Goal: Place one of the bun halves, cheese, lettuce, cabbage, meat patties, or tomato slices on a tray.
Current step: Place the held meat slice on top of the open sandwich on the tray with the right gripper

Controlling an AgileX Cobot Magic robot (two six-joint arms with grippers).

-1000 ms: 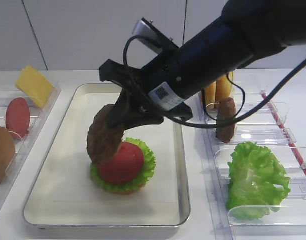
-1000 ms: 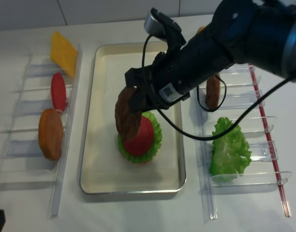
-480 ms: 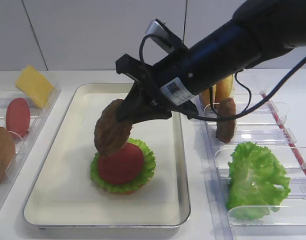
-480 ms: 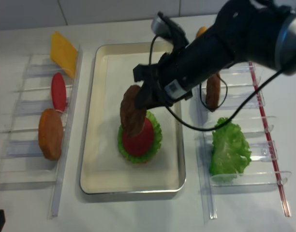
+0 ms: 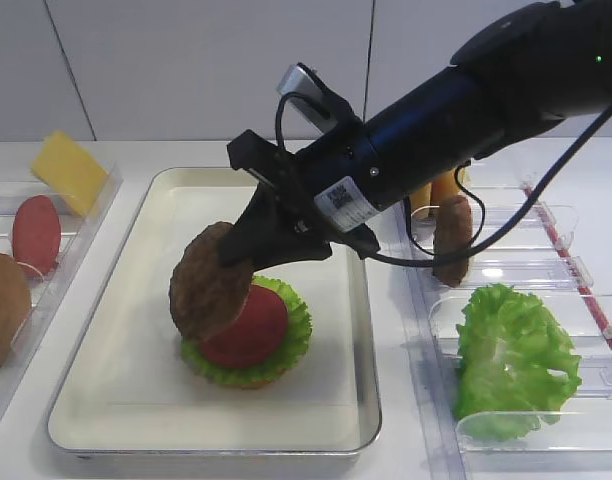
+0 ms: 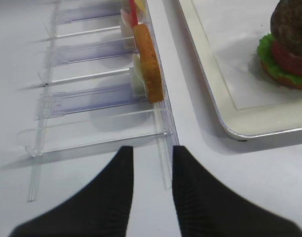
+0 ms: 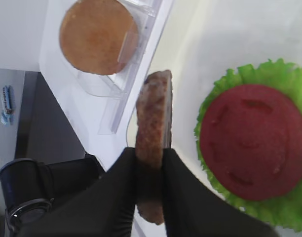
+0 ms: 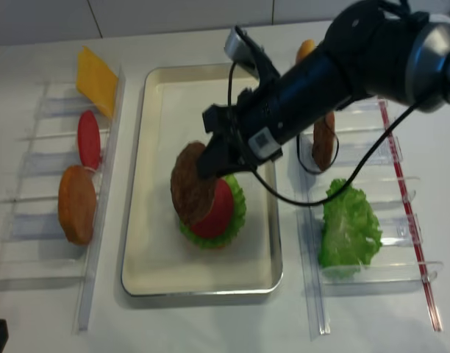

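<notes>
We see the dark brown, round, grainy meat patty pinched on edge by the right tool, above the red tomato slice on the silver tray. Next, we judge: level it, centre it, release.

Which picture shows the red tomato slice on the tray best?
The right wrist view: the tomato slice shows nearly whole, face-on, lying on lettuce. In both high views the held patty covers part of it. The left wrist view catches only a red sliver at the edge.
</notes>
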